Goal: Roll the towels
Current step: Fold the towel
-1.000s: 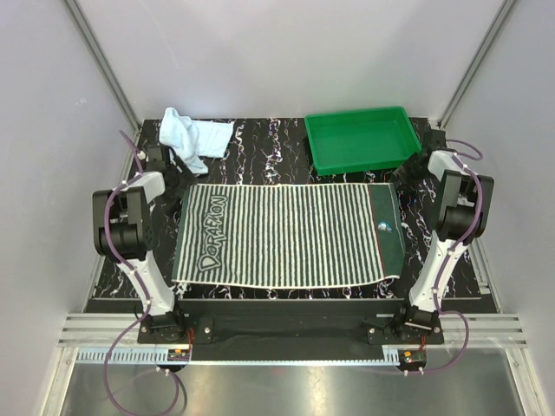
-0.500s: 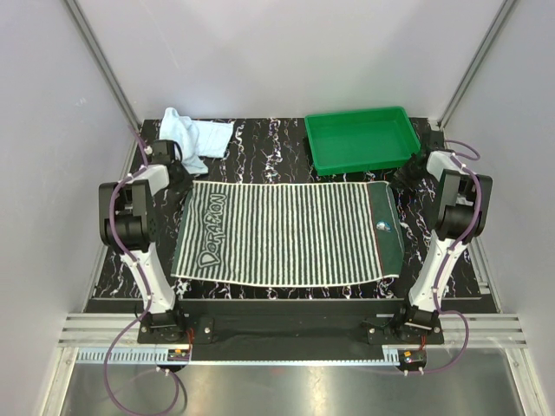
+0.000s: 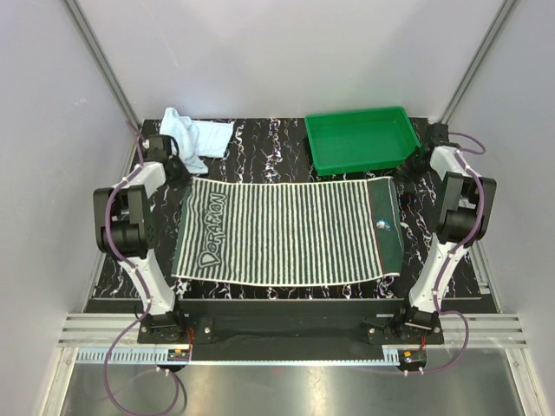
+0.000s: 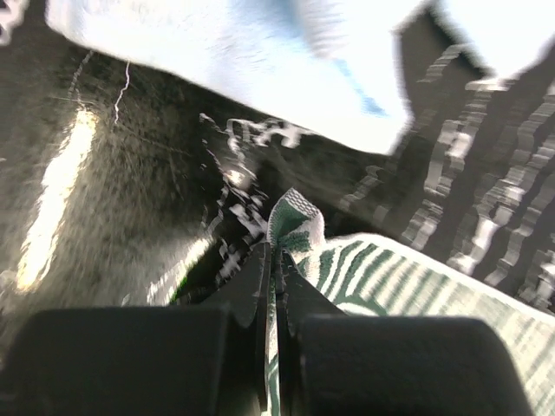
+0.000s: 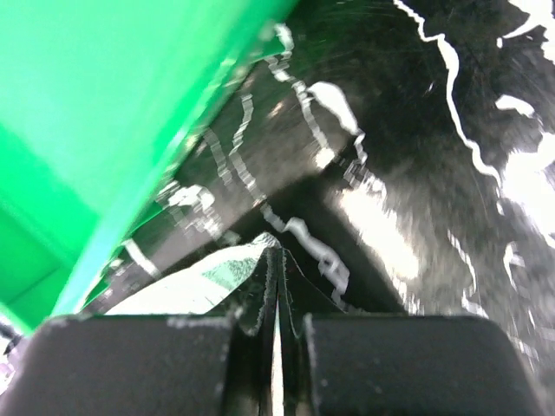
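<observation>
The striped towel (image 3: 286, 234) is gripped at its far corners; the left hand (image 4: 270, 250) and right hand (image 5: 276, 255) are clamped on it.

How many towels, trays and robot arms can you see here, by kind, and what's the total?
Towels: 2, the striped towel and the pale blue towel
Trays: 1, the green tray
Robot arms: 2, the left arm and the right arm
Total: 5

Table (image 3: 269, 154) (striped towel (image 3: 290, 234), blue towel (image 3: 195, 137), tray (image 3: 360, 139))
</observation>
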You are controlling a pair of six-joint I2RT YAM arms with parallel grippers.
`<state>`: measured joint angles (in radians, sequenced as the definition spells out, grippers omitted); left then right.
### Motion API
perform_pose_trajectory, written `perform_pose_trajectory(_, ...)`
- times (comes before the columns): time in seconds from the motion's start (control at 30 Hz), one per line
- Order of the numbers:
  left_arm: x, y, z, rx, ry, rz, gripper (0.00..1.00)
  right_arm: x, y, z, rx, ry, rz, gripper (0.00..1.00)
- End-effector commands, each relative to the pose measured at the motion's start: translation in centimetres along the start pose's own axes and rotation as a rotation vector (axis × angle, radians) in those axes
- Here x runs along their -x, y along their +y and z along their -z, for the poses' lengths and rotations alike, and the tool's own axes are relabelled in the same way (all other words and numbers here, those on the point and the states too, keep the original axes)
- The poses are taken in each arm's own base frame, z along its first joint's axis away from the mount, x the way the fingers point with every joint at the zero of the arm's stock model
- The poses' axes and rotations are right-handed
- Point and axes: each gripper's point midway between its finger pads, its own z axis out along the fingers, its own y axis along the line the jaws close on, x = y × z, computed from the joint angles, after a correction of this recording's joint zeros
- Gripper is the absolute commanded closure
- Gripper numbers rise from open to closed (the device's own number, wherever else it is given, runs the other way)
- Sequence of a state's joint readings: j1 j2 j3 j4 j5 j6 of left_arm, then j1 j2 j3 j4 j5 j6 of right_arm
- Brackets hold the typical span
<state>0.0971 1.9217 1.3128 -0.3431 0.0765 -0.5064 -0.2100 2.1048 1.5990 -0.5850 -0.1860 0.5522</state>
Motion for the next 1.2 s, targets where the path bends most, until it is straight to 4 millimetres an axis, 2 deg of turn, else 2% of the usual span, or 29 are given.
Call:
perform_pose_trajectory(0.0, 4.9, -3.8, 5.9, -0.129, -0.162, -0.051, 1.00, 2.8, 3.9, 6.7, 0.096, -0.130, 0.055, 1.00)
perform_pose_trajectory(0.07, 4.6, -3.8, 6.8, -0.138, -0.170, -0.053, 1.00, 2.5, 3.9, 7.5, 0.098, -0.133, 0.059, 1.00)
perform_pose_trajectory(0.1, 5.0, -4.1, 8.0, -0.153, -0.194, -0.057, 1.00, 2.2, 3.8, 8.2, 0.103, -0.138, 0.060, 1.00)
perform_pose_trajectory(0.2, 3.8, -3.4, 8.8, -0.146, -0.192, -0.062, 1.00, 1.0, 3.1, 8.8, 0.099, -0.128, 0.066, 1.00)
perform_pose_trajectory(0.23, 3.4, -3.2, 9.1, -0.144, -0.193, -0.065, 1.00, 0.8, 3.3, 9.8, 0.110, -0.144, 0.073, 1.00)
perform_pose_trajectory(0.27, 3.6, -3.2, 10.3, -0.147, -0.219, -0.074, 1.00, 0.5, 3.0, 10.0, 0.104, -0.147, 0.072, 1.00)
perform_pose_trajectory(0.3, 2.3, -2.4, 10.1, -0.132, -0.199, -0.074, 1.00, -0.4, 2.2, 9.7, 0.090, -0.131, 0.068, 1.00)
perform_pose_trajectory(0.33, 2.2, -2.3, 10.4, -0.132, -0.210, -0.076, 1.00, -0.5, 2.2, 10.6, 0.099, -0.150, 0.072, 1.00)
perform_pose_trajectory(0.37, 2.0, -2.1, 11.1, -0.131, -0.227, -0.076, 1.00, -0.8, 2.1, 10.6, 0.101, -0.151, 0.069, 1.00)
perform_pose_trajectory(0.43, 1.3, -1.5, 10.9, -0.121, -0.214, -0.072, 1.00, -1.6, 1.6, 10.4, 0.094, -0.132, 0.066, 0.99)
perform_pose_trajectory(0.5, 0.4, -1.3, 10.0, -0.116, -0.165, -0.073, 1.00, -1.9, 1.1, 9.3, 0.080, -0.111, 0.064, 0.77)
perform_pose_trajectory(0.53, 0.5, -1.6, 9.9, -0.124, -0.154, -0.072, 1.00, -1.7, 1.0, 8.8, 0.074, -0.109, 0.069, 0.53)
perform_pose_trajectory(0.6, 0.2, -1.6, 9.2, -0.125, -0.129, -0.076, 1.00, -1.0, 0.9, 8.1, 0.053, -0.112, 0.074, 0.43)
perform_pose_trajectory(0.63, 0.3, -1.6, 9.2, -0.126, -0.130, -0.077, 1.00, -1.0, 0.5, 6.7, 0.031, -0.093, 0.072, 0.35)
perform_pose_trajectory(0.8, 0.8, -2.0, 9.6, -0.133, -0.141, -0.079, 1.00, 0.7, 0.7, 3.6, -0.026, -0.087, 0.078, 0.33)
perform_pose_trajectory(0.9, 0.8, -2.2, 9.9, -0.140, -0.143, -0.069, 1.00, 0.6, 1.0, 1.7, -0.087, -0.072, 0.122, 0.34)
perform_pose_trajectory(1.17, 0.1, -2.2, 10.0, -0.157, -0.133, -0.039, 1.00, 1.2, 1.4, -0.8, -0.134, -0.059, 0.159, 0.41)
